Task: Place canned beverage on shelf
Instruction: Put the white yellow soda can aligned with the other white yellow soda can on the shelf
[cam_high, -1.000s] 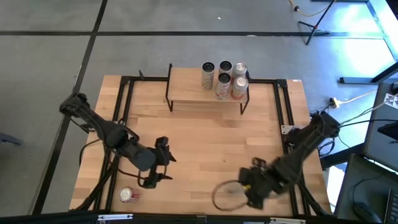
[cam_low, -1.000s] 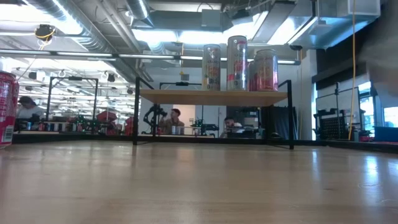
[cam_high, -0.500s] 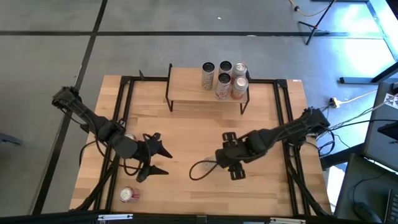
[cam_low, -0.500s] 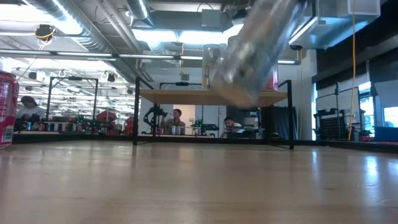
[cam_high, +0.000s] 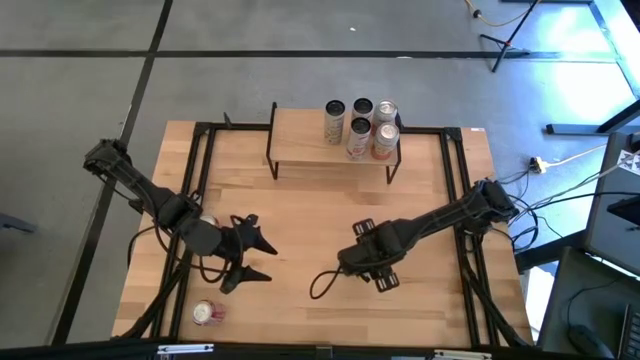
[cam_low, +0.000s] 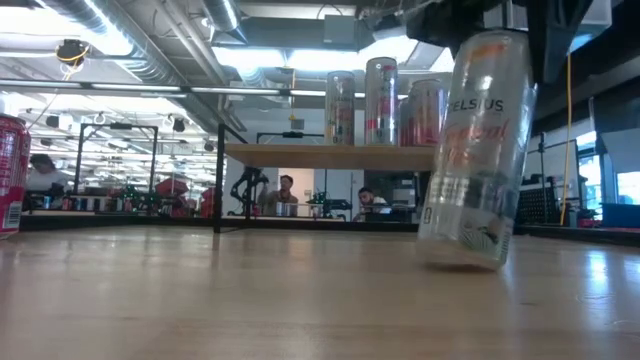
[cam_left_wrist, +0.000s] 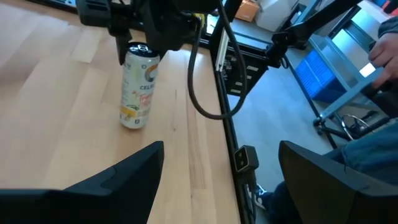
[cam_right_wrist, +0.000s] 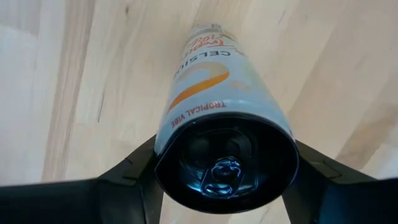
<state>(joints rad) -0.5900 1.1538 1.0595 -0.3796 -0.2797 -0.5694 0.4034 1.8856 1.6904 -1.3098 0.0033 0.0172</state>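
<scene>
1. right gripper (cam_right_wrist: 224, 180) is clamping the top end of a tall white can (cam_right_wrist: 217, 106), its two dark fingers (cam_right_wrist: 134, 168) pressing on opposite sides of the rim near the pull tab; in the low view the can (cam_low: 470, 150) is leaning a little, its base at the tabletop near the middle of the table.
2. left gripper (cam_high: 250, 258) is hanging with its fingers spread wide and nothing between them, off to the left side of the table, near a red and white can (cam_high: 207, 313) standing by the front-left corner.
3. shelf (cam_high: 310, 140) is standing at the far edge of the table, well apart from the gripped can, and is already carrying a cluster of five cans (cam_high: 362, 127) toward its right end, leaving its left half bare.
4. judging by looks, the can is going to handle as a stiff thin-walled cylinder, smooth and probably slippery, top-heavy when gripped high; holding it at the upper wall just below the rim is looking sensible, though a tilt could let it swing or tip on landing.
5. whether it is full or empty is not showing, so its weight is staying a guess.
6. from above, the arm is hiding the can entirely, and whether the base is resting fully flat on the wood is hard to make out.
</scene>
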